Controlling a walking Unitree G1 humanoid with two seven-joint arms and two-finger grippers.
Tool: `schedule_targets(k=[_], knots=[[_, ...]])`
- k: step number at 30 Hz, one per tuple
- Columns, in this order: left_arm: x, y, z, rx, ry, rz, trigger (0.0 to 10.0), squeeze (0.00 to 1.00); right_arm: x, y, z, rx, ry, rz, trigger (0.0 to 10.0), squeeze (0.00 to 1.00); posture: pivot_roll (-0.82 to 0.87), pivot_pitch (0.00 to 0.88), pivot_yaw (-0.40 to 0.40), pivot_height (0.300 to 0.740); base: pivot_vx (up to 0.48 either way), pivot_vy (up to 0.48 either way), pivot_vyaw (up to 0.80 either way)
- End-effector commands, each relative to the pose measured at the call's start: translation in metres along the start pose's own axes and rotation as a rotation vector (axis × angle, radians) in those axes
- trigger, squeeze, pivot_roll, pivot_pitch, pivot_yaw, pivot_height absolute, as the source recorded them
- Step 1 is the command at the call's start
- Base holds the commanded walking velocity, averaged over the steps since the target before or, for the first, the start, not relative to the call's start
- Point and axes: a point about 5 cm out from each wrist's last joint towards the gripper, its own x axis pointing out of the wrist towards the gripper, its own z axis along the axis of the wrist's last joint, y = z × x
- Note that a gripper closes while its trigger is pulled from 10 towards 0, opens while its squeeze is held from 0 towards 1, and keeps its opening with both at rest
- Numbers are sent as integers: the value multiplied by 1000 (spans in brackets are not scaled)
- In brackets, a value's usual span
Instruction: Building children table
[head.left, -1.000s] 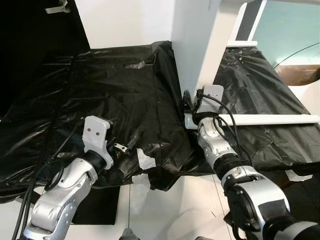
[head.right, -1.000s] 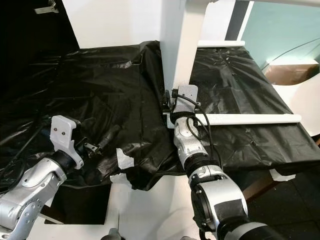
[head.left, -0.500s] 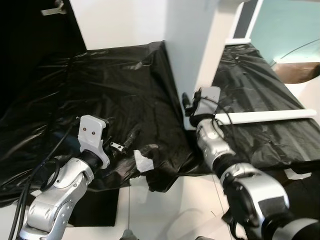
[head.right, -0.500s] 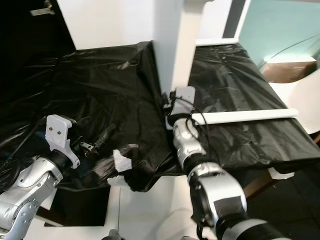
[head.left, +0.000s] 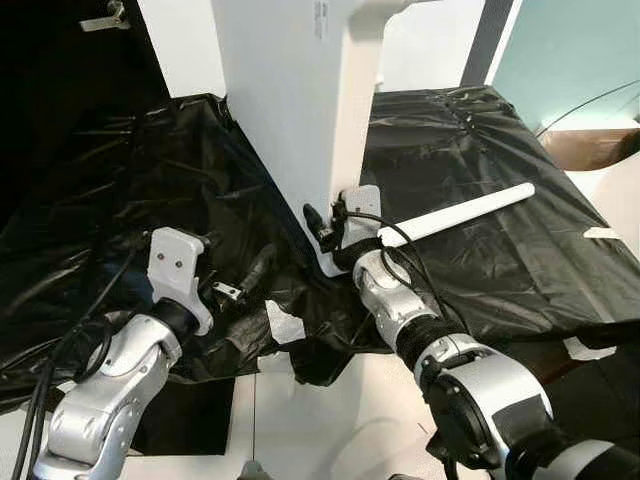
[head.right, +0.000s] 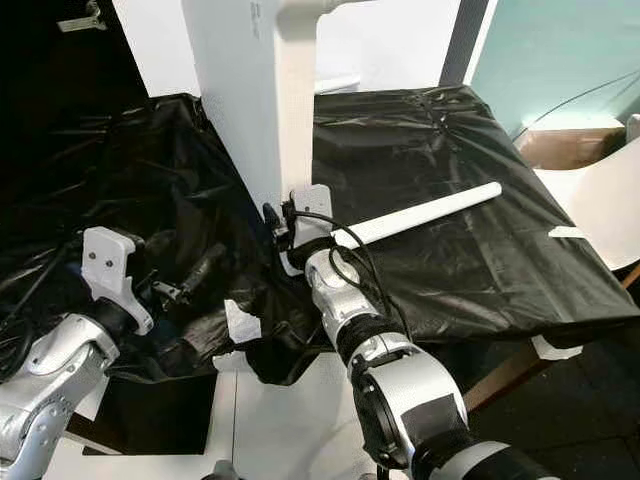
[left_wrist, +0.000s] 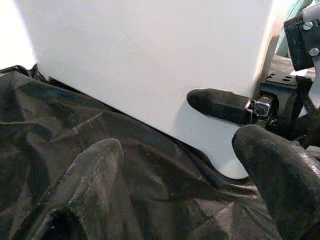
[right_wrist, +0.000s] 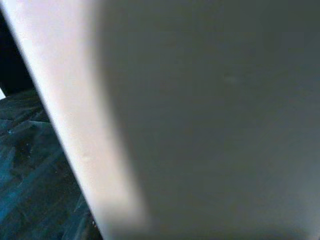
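Both eye views look down from the head onto one scene; each wrist view faces the white panel (head.left: 290, 100), the right very close.

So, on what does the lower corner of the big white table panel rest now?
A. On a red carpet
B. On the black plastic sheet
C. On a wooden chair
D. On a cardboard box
B. In the left eye view the rounded bottom corner of the white table panel sits on the crinkled black plastic sheet, close by the right hand; the left wrist view shows the same contact.
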Motion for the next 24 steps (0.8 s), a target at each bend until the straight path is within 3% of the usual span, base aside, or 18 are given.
schedule_targets(k=[1, 3, 4, 5, 11, 12, 13, 18, 24], knots=[[-5, -5, 5, 29, -18, -54, 10000, 0, 10, 57, 12, 76, -46, 133, 10000, 0, 165, 18, -49, 740, 0, 0, 0], [-6, -5, 5, 31, -18, -48, 10000, 0, 7, 54, 9, 72, -45, 138, 10000, 0, 165, 26, -52, 740, 0, 0, 0], [-6, -6, 5, 30, -17, -50, 10000, 0, 6, 52, 8, 67, -45, 135, 10000, 839, 165, 26, -52, 740, 0, 0, 0], [-6, -8, 6, 34, -16, -60, 10000, 0, 4, 47, 6, 63, -49, 130, 10000, 1000, 160, 30, -54, 740, 0, 0, 0], [-4, -18, 9, 42, -15, -108, 10000, 0, -8, 22, 3, 11, -94, 135, 10000, 1000, 146, 32, -53, 740, 0, 0, 0], [-4, -19, 9, 41, -15, -114, 10000, 0, -11, 18, 2, 2, -98, 138, 10000, 0, 142, 31, -53, 740, 0, 0, 0], [-4, -20, 9, 40, -16, -117, 10000, 0, -13, 16, 1, -3, -99, 140, 10000, 0, 142, 31, -53, 740, 0, 0, 0], [-3, -26, 5, 33, -2, -148, 10000, 0, -55, -23, -18, -51, -54, 149, 10000, 0, 115, 36, -45, 740, 0, 0, 0], [-1, -26, 4, 41, 4, -164, 10000, 0, -95, -59, -18, -140, -8, 113, 10000, 0, 95, 24, -40, 740, 0, 0, 0]])
